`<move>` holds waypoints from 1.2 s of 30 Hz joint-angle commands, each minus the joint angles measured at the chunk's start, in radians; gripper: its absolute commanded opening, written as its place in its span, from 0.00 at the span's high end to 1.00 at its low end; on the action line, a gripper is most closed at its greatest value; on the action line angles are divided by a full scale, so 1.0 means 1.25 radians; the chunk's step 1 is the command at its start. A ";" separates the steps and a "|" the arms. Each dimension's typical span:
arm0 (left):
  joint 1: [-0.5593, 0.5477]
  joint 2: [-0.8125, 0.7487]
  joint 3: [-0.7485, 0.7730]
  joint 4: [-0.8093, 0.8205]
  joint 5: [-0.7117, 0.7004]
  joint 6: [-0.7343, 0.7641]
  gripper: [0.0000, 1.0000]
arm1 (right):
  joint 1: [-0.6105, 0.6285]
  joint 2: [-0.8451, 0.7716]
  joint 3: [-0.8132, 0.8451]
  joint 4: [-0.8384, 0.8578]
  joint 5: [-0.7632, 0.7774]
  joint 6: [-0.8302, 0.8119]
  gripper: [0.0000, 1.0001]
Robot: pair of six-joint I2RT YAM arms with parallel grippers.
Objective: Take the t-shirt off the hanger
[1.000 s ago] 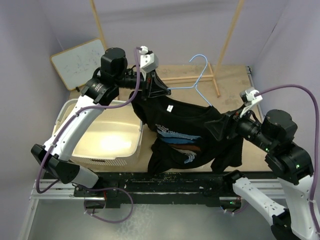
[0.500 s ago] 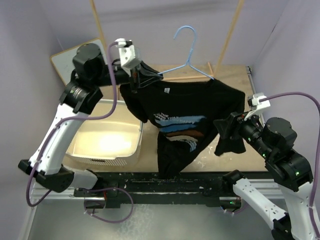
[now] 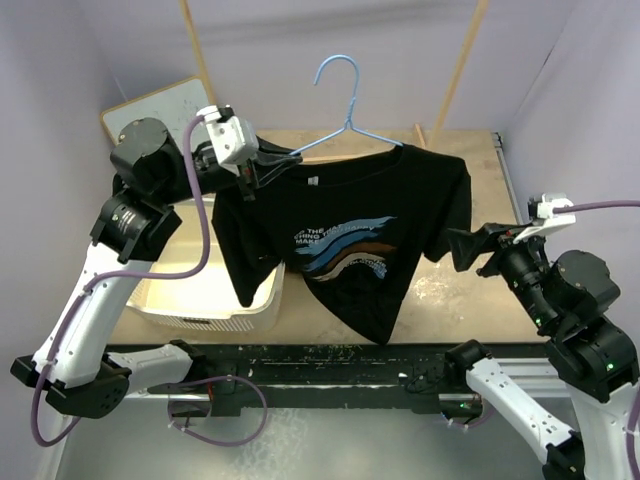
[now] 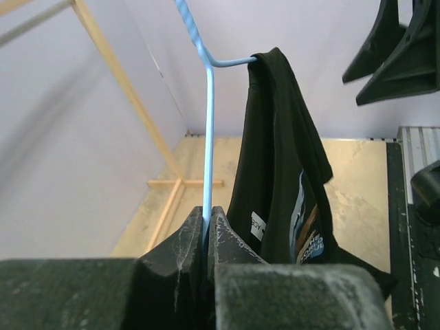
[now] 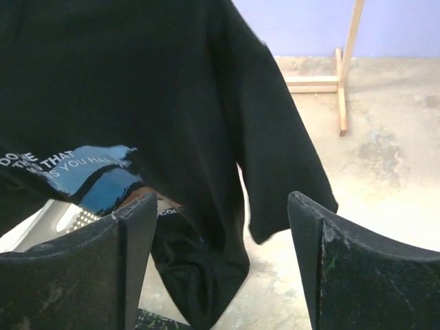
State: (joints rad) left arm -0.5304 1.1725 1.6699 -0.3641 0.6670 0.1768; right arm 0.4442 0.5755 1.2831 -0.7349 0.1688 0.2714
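Note:
The black t-shirt (image 3: pixel 350 235) with white lettering and a blue print hangs on the light-blue wire hanger (image 3: pixel 340 110), lifted above the table. My left gripper (image 3: pixel 272 165) is shut on the hanger's left arm; in the left wrist view the blue wire (image 4: pixel 207 137) runs up from between the closed fingers, with the shirt (image 4: pixel 282 158) draped to its right. My right gripper (image 3: pixel 468 246) is open and empty, just right of the shirt's right sleeve. In the right wrist view the shirt (image 5: pixel 137 89) hangs in front of the spread fingers (image 5: pixel 130 234), apart from them.
A white plastic basket (image 3: pixel 200 295) stands under the shirt's left side. A whiteboard (image 3: pixel 160 110) leans at the back left. The wooden rack frame (image 3: pixel 455 70) stands behind, its foot on the table (image 3: pixel 470 160).
My left gripper has raised the hanger and carried it leftwards, lifting the shirt off the table. My right gripper has drawn back to the right.

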 commanded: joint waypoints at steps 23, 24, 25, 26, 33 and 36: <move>0.005 -0.046 0.083 -0.041 0.088 0.008 1.00 | 0.003 0.108 0.062 0.045 -0.114 -0.104 0.98; 0.005 -0.045 0.083 -0.047 0.077 0.014 1.00 | 0.003 0.105 0.060 0.043 -0.074 -0.087 1.00; 0.005 -0.046 0.082 -0.054 0.067 0.018 1.00 | 0.003 0.103 0.060 0.043 -0.033 -0.070 1.00; 0.005 -0.047 0.079 -0.056 0.057 0.021 1.00 | 0.003 0.100 0.060 0.041 0.026 -0.046 1.00; 0.005 -0.084 0.034 -0.048 0.035 0.026 1.00 | 0.003 0.171 0.162 -0.102 0.489 0.150 1.00; 0.005 -0.105 0.024 -0.058 0.030 0.026 1.00 | 0.003 0.197 0.178 -0.144 0.608 0.199 1.00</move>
State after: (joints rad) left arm -0.5304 1.1049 1.6993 -0.4969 0.7349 0.1875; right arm 0.4511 0.7826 1.4563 -0.8177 0.5671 0.3855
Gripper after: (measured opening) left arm 0.045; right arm 0.008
